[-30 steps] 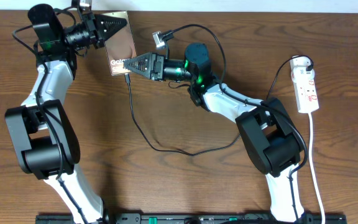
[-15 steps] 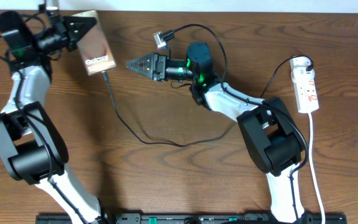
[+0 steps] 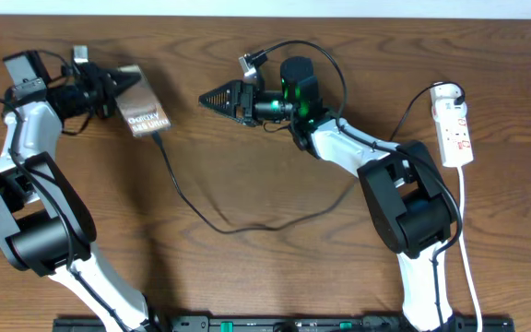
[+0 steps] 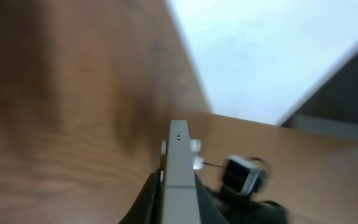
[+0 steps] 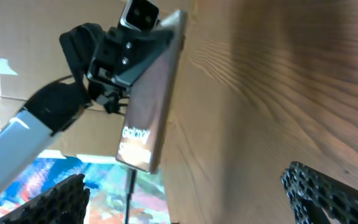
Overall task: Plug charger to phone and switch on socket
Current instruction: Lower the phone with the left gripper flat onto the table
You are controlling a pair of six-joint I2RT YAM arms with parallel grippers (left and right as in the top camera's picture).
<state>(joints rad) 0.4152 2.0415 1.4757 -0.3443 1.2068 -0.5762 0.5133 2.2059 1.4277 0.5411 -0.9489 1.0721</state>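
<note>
Left jaws are clenched on one end of the phone [image 3: 143, 103], holding it tilted over the worktop [image 3: 275, 277] near the far left corner. Right jaws are spread wide and empty by the middle of the far edge, pointing toward the phone and well apart from it. The charger [image 3: 187, 198] meets the phone's lower end and loops across the middle of the worktop. The socket [image 3: 454, 124] lies along the right edge, with a black plug at its far end.

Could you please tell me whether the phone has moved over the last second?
Yes: the phone has moved left, farther from the fixed socket.
</note>
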